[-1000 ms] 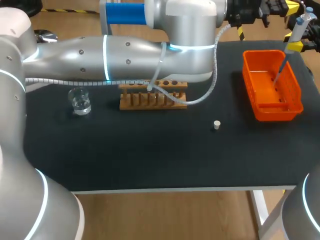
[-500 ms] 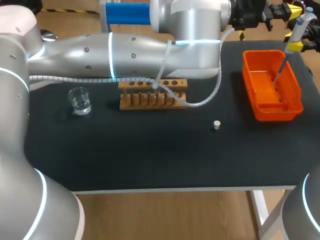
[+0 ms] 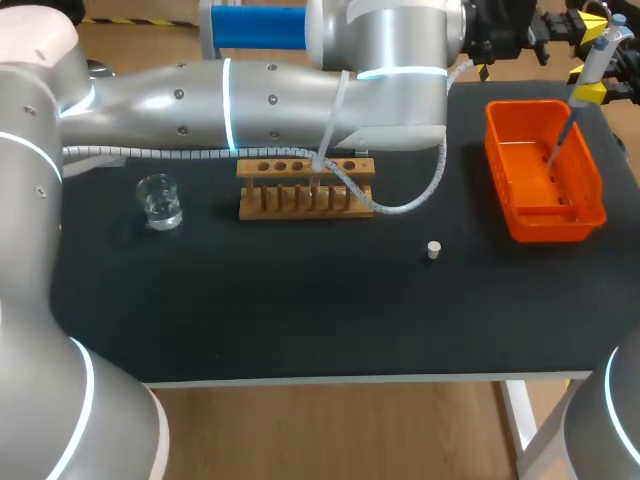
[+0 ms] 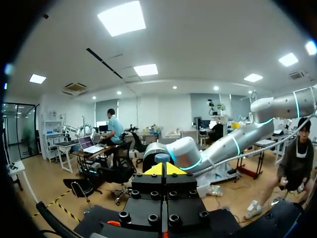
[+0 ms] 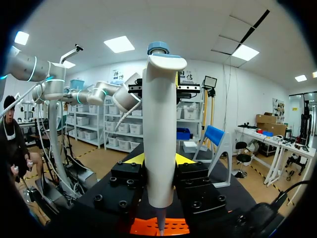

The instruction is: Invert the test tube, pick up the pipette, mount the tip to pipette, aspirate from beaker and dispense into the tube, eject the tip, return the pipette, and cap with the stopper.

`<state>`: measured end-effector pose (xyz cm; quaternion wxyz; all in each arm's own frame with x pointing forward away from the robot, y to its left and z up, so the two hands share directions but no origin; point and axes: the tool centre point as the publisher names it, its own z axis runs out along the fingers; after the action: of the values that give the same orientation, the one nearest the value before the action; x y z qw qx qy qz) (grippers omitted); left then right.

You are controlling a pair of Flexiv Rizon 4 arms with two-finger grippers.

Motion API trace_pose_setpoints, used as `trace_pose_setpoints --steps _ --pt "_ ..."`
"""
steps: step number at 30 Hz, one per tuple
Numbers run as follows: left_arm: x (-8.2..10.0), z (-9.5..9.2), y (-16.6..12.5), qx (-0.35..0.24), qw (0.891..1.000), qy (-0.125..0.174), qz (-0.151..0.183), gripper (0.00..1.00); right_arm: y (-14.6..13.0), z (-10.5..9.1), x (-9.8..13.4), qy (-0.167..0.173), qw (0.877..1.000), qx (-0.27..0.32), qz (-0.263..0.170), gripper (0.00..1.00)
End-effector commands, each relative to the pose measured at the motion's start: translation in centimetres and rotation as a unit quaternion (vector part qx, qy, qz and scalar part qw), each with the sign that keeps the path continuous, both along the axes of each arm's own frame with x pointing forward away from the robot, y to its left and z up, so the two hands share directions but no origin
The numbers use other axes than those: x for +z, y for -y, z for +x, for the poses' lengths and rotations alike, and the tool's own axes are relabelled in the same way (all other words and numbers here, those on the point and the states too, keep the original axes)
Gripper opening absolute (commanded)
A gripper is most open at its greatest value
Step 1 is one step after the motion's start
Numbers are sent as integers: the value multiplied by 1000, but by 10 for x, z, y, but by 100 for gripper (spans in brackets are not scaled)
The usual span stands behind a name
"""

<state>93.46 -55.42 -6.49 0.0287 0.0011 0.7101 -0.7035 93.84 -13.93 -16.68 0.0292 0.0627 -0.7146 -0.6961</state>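
My right gripper (image 5: 158, 159) is shut on the white pipette (image 5: 159, 139) with the blue button and holds it upright. In the head view the pipette (image 3: 597, 55) hangs at the far right corner, its thin tip (image 3: 560, 135) over the orange basket (image 3: 590, 200). My left arm reaches across the back of the table. Its shut gripper (image 4: 164, 168) holds nothing and sits close to the pipette's top (image 3: 580, 17). The wooden tube rack (image 3: 305, 195) stands mid-table, the glass beaker (image 3: 160, 203) to its left. The small white stopper (image 3: 433, 250) lies to the right of the rack, nearer the front.
The left arm's grey link (image 3: 250, 95) and its hanging white cable (image 3: 400, 205) pass just behind and over the rack. The black mat (image 3: 300, 310) lies bare along the front half.
The left arm has drawn back toward the far edge, uncovering the rack's top row of holes. The pipette and the right gripper have stayed where they were.
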Motion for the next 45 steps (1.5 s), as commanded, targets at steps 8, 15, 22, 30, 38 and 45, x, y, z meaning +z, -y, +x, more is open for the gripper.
trace_pose_setpoints --steps 8,15,22,30,38,45 --pt "-9 1 6 1 1000 -7 0 0 0 -1 1 1 1000 -1 -2 0" --pt "-13 1 5 3 1000 -10 0 0 0 -1 1 1 1000 -1 -2 0" --pt "-17 1 5 3 1000 -9 0 0 0 -1 1 1 1000 -1 -2 0" --pt "-21 0 5 3 1000 1 0 0 0 -1 1 1 1000 -1 -2 0" --pt "-26 -1 5 5 1000 2 2 0 0 -1 1 1 1000 -1 -2 0" --pt "-30 -1 5 5 1000 -1 4 0 0 -1 1 1 1000 -1 -2 0"
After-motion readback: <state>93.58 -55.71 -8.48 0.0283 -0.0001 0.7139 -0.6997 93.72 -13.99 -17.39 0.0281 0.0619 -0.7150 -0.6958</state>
